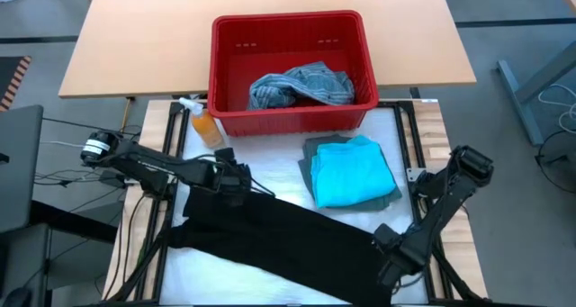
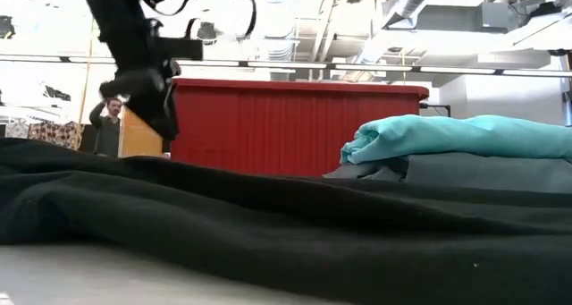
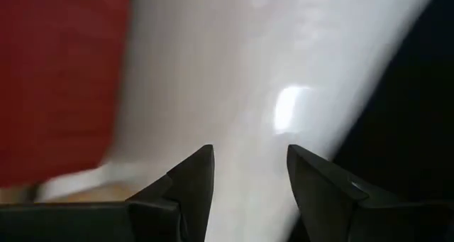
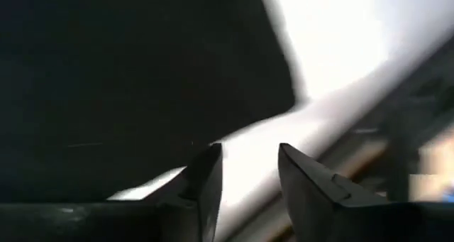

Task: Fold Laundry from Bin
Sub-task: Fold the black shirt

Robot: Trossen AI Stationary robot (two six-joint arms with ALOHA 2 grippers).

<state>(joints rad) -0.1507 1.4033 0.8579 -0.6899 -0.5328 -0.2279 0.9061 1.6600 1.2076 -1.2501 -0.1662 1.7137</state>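
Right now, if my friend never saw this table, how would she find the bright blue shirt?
Start at the red bin at the back of the white mat. Just in front of its right corner lies a small stack of two folded garments. The turquoise shirt is the top one, far brighter than the grey-green garment under it and the long black garment spread in front.
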